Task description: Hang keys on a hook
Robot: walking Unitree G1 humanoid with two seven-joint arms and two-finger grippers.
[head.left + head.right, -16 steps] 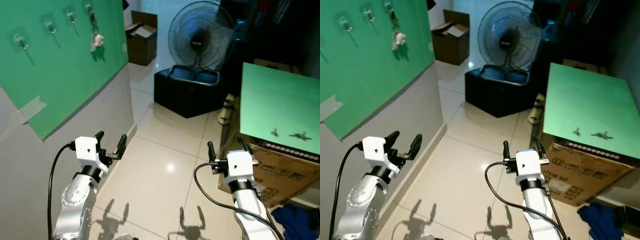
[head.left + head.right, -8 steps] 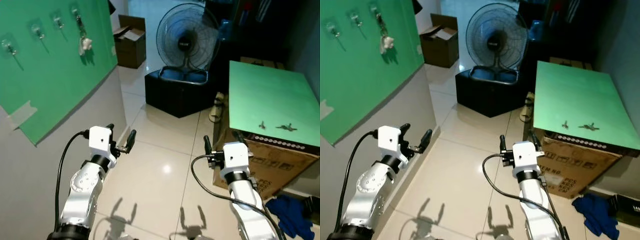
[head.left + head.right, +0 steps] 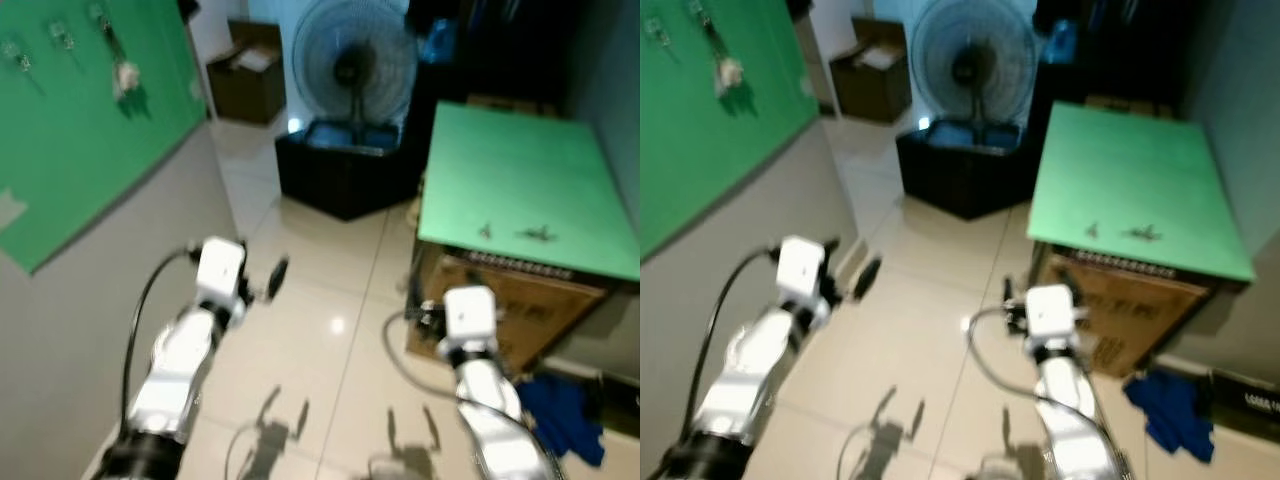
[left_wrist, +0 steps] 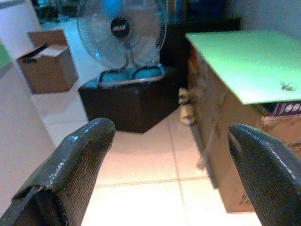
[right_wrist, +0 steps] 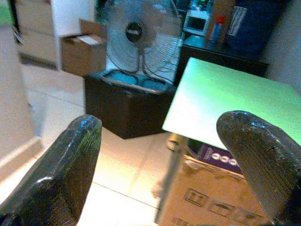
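Note:
Two small dark keys lie on the green table top to my right, one of them a speck in the left wrist view. High on the left hangs a green wall board with a row of hooks; one hook carries a white-tagged key ring. My left gripper is open above the floor beside the wall. My right gripper is open just before the table's cardboard base. Both hold nothing. The picture is blurred.
A standing fan sits on a black box straight ahead, with an open cardboard carton behind it. The table rests on a cardboard box. A blue cloth lies on the tiled floor at right.
The whole view has swung right and blurred, so the camera is moving; the green table now sits nearer the middle. Both grippers stay open and empty.

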